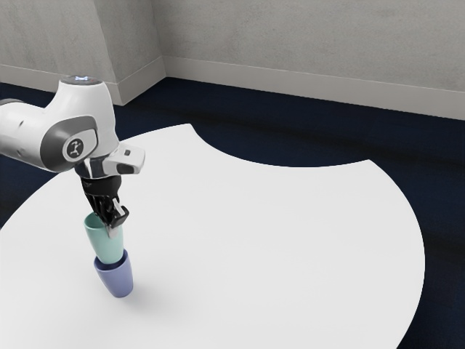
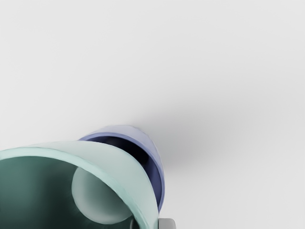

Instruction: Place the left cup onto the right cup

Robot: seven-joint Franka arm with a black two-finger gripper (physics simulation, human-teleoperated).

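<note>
— Where did the arm (image 1: pixel 73 138) stand?

— It came in over the table (image 1: pixel 290 240) from the exterior view's left, bent down. The gripper (image 1: pixel 114 218) was at the rim of the green cup (image 1: pixel 102 243), on the rim's side toward the exterior view's right.

— Clamped or let go?

— Could not tell. The black hand was right on the rim, but whether it pinched the cup wall was not clear from where I stood.

— And the green cup itself?

— Seated in the blue cup (image 1: pixel 116 276). Its base was down inside the blue mouth, its upper half standing clear above. The pair leaned slightly.

— Where on the table?

— Toward the near edge, at the end lying on the exterior view's left. The blue cup's base was on the white top, with a soft shadow beside it.

— Wrist view?

— The green cup's open mouth sat just under the hand, its pale round bottom visible inside. The blue rim curved out from behind it, touching the green wall. Bare white table beyond.
</note>
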